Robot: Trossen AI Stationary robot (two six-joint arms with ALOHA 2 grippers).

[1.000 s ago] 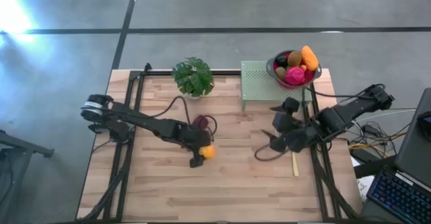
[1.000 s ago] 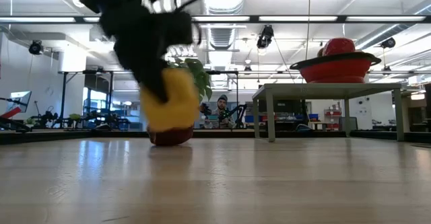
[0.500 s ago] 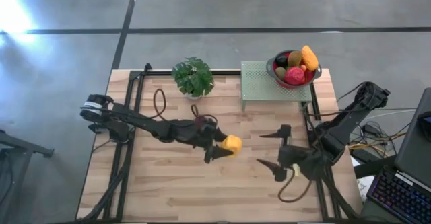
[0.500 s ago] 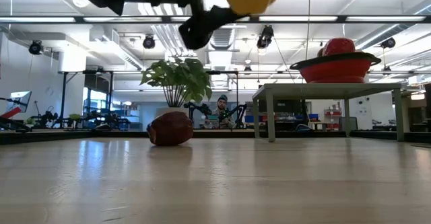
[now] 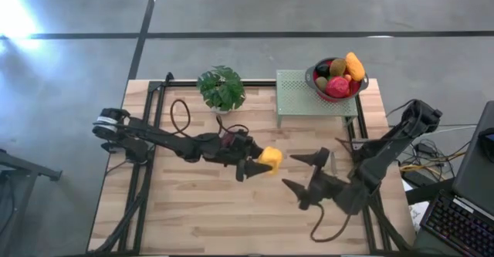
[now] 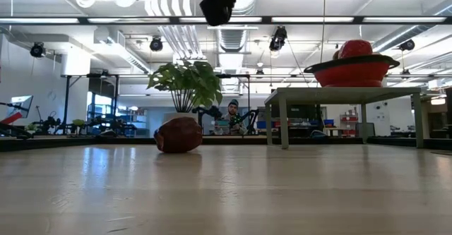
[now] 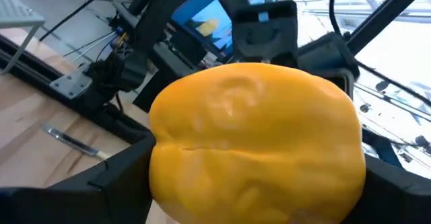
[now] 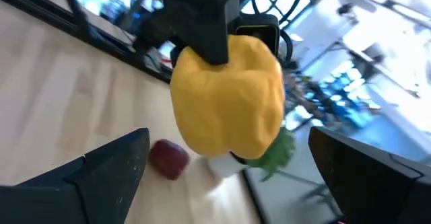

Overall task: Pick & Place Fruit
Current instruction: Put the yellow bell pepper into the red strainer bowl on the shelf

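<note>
Gripping a smooth, lobed yellow fruit [image 5: 270, 158], the left claw [image 5: 258, 165] aloft.

A yellow toy fruit [image 5: 269, 157], lobed like a bell pepper, hangs above the table's centre, clamped in the left gripper [image 5: 258, 163]. A maroon fruit [image 6: 179, 135] lies on the wood toward ten o'clock from it. More fruits [image 5: 338, 72], pink, orange, brown, fill the bowl [image 5: 312, 78] at the two o'clock corner.
</note>
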